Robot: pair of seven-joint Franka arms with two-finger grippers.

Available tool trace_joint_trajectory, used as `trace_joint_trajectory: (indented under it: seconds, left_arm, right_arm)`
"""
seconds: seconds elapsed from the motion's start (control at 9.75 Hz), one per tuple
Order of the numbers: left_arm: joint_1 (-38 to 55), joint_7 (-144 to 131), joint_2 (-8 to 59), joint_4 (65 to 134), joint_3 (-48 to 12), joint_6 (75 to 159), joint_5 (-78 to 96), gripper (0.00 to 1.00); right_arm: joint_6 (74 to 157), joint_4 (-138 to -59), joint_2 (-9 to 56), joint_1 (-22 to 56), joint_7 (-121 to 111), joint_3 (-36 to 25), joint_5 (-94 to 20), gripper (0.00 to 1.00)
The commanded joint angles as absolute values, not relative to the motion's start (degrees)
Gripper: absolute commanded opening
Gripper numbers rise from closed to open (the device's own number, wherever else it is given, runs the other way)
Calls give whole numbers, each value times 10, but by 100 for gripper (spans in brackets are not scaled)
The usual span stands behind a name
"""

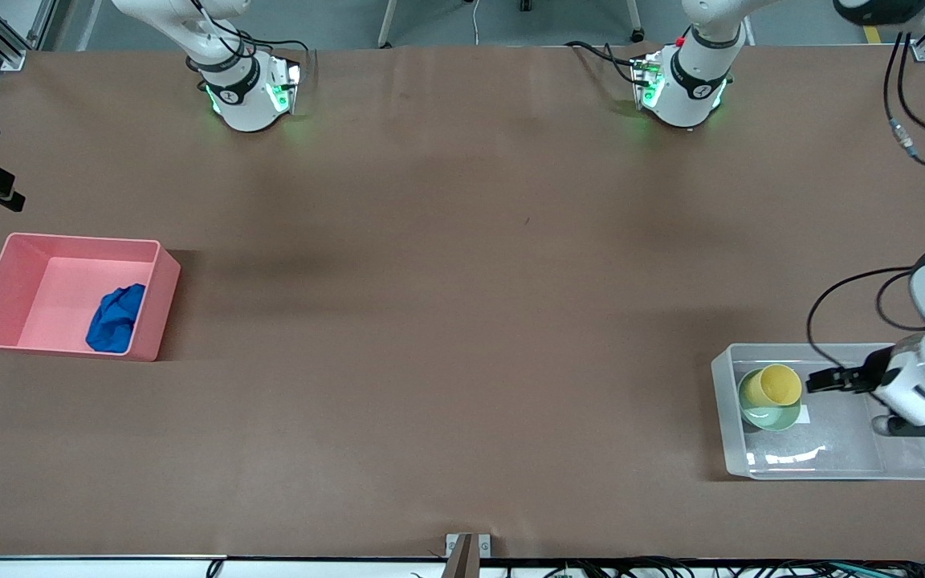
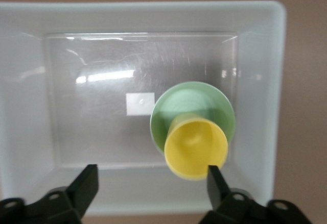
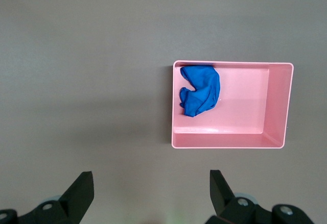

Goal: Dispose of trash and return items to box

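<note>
Left end effector (image 1: pixel 814 380), fingers spread, over box (image 1: pixel 832 466) beside cup (image 1: pixel 779 385) nested in bowl (image 1: pixel 768 413); right end effector (image 3: pixel 148 193) spread above worktop (image 1: pixel 446 321).

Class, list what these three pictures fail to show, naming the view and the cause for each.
- Right end effector: partly outside the front view; only its fingers show in the right wrist view.
- Mint-green bowl floor: covered by the yellow cup, both views.
- Blue cloth underside: hidden against the pink bin.

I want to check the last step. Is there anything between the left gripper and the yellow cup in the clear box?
Nothing visible. The left gripper, open, hangs over the clear box. The yellow cup sits in the green bowl just below it, uncovered.
</note>
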State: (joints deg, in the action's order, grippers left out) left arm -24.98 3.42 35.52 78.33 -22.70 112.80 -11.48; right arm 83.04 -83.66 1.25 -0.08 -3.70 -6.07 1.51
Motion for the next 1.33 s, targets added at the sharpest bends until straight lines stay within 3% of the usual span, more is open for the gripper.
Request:
trace_joint_trajectory:
  seconds: [0.0, 0.31, 0.72, 0.82, 1.03, 1.23]
  left_arm:
    - [-279, 48, 252, 822, -254, 1069, -61, 100]
    - [-275, -48, 159, 819, -297, 970, -60, 100]
    - [-272, -38, 75, 822, -332, 931, -59, 100]
    - [-242, -37, 55, 835, -311, 921, -58, 100]
    - [-146, -38, 11, 869, -211, 902, -35, 100]
    - [-72, -40, -28, 920, -137, 904, -24, 100]
  right_arm:
    - [835, -852, 8, -3, -33, -62, 14, 100]
    - [851, -876, 10, -20, -33, -62, 14, 99]
    - [970, -987, 8, -61, -79, -63, 14, 99]
    - [1008, -1017, 8, -75, -86, -62, 15, 99]
    - [1095, -1074, 11, -82, -94, -63, 18, 99]
    - [1101, -1076, 11, -77, -93, -62, 20, 100]
